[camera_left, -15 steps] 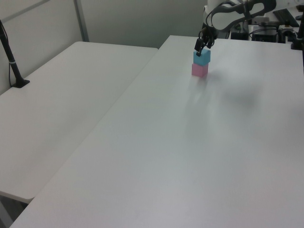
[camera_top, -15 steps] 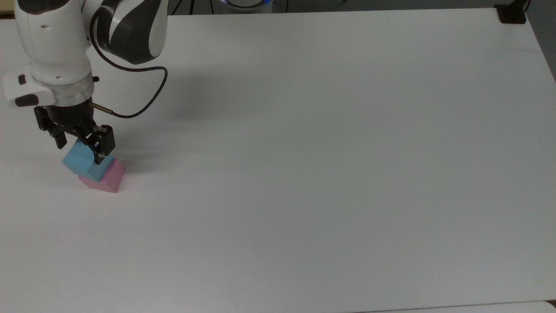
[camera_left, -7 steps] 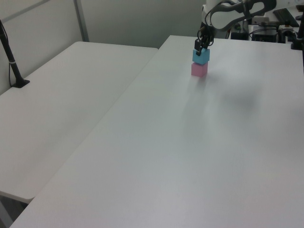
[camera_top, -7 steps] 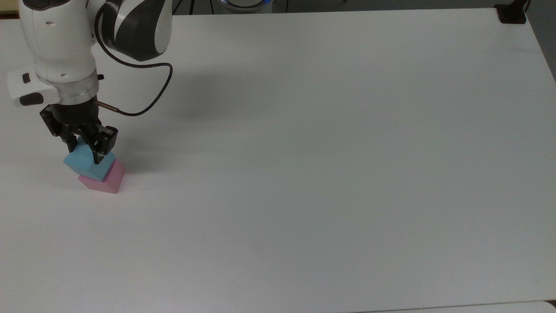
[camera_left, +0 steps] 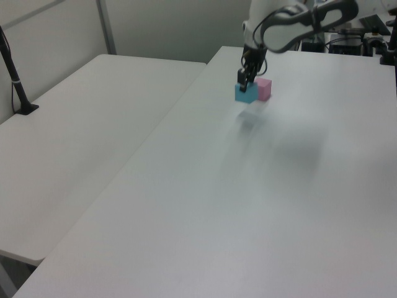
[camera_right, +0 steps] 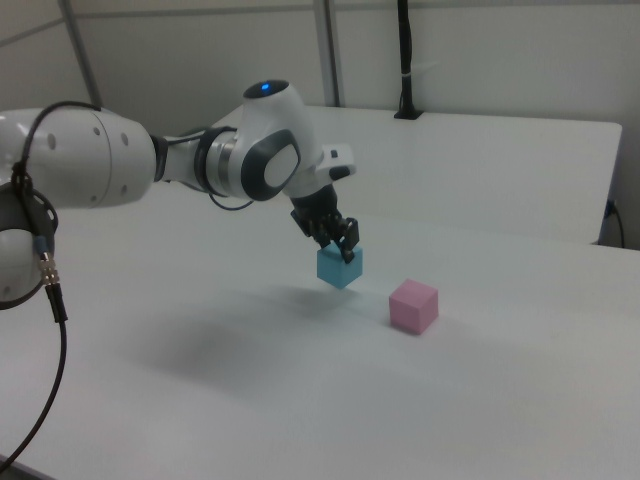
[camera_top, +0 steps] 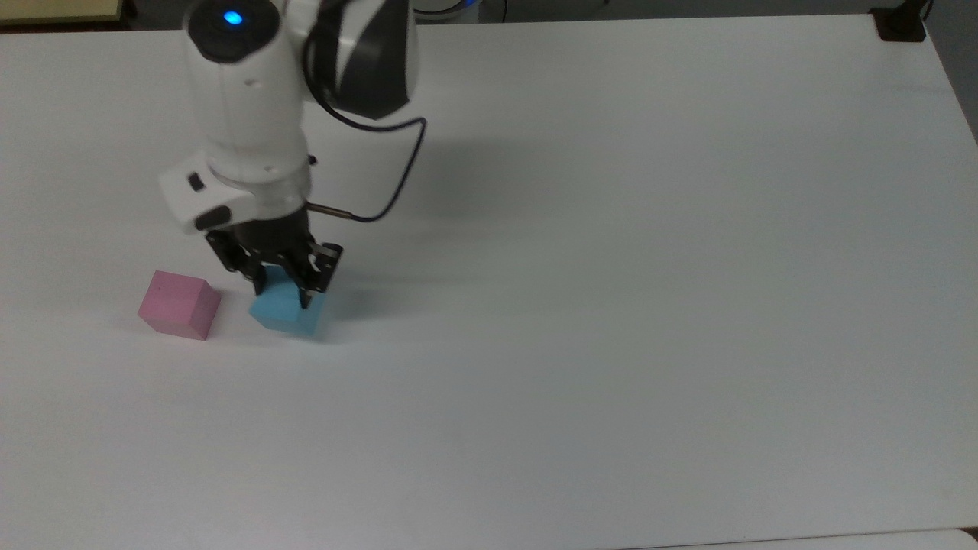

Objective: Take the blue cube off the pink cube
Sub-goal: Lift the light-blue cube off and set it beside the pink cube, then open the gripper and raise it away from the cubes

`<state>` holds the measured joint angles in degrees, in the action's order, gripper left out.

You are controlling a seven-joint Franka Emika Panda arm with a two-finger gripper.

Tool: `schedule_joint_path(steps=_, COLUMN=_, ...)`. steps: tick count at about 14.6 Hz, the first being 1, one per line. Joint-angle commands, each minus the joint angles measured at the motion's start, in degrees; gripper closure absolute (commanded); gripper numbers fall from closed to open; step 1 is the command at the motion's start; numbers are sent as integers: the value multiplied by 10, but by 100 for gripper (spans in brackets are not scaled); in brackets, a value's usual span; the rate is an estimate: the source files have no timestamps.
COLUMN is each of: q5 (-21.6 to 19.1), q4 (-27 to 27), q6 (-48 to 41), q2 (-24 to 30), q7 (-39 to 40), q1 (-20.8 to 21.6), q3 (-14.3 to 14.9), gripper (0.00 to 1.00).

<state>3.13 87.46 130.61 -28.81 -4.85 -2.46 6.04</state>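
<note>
Over on the top view's left, the pink cube (camera_top: 180,304) sits flat on the white table (camera_top: 611,305) with its top bare. Just to its right in the top view, apart from it with a strip of table between them, is the blue cube (camera_top: 289,312). The gripper (camera_top: 281,294) comes straight down onto it from above, black fingers (camera_top: 307,286) pinching the cube on two opposite sides. Above that the white wrist rises, a dark cable (camera_top: 390,183) looping off to the top view's right. In the right view the order flips: blue cube (camera_right: 340,266) clamped in the gripper (camera_right: 340,246) on the left, pink cube (camera_right: 414,305) alone on the right, resting on the table. There the blue cube is held well clear of the surface with a shadow beneath. In the left view the blue cube (camera_left: 246,93) is beside the pink cube (camera_left: 264,89), on its left.
</note>
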Motion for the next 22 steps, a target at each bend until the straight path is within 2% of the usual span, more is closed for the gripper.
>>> schedule_joint_path(steps=1, q5=-1, q4=26, q6=63, q2=-16, q7=-44, q1=18, q3=7, gripper=59)
schedule_joint_path(steps=2, q5=-1, q4=31, q6=68, q2=-16, q7=-45, q1=20, q3=7, gripper=50)
schedule_joint_path(steps=3, q5=-1, q4=32, q6=69, q2=-16, q7=-45, q1=21, q3=7, gripper=22)
schedule_joint_path(steps=4, q5=-2, q4=32, q6=67, q2=-14, q7=-45, q1=22, q3=7, gripper=0)
schedule_joint_path(steps=8, q5=-2, q4=30, q6=32, q2=19, q7=-44, q1=37, q3=7, gripper=0)
schedule_joint_path(steps=13, q5=-1, q4=26, q6=-193, q2=132, q7=-37, q1=73, q3=11, gripper=0)
schedule_joint_path(steps=15, q5=-2, q4=26, q6=-255, q2=163, q7=-36, q1=85, q3=13, gripper=0)
schedule_joint_path(steps=17, q5=-3, q4=26, q6=-297, q2=182, q7=-37, q1=97, q3=15, gripper=0)
schedule_joint_path(steps=20, q5=-4, q4=30, q6=-332, q2=195, q7=-43, q1=119, q3=34, gripper=0)
schedule_joint_path(steps=22, q5=-7, q4=30, q6=-342, q2=203, q7=-43, q1=115, q3=37, gripper=0)
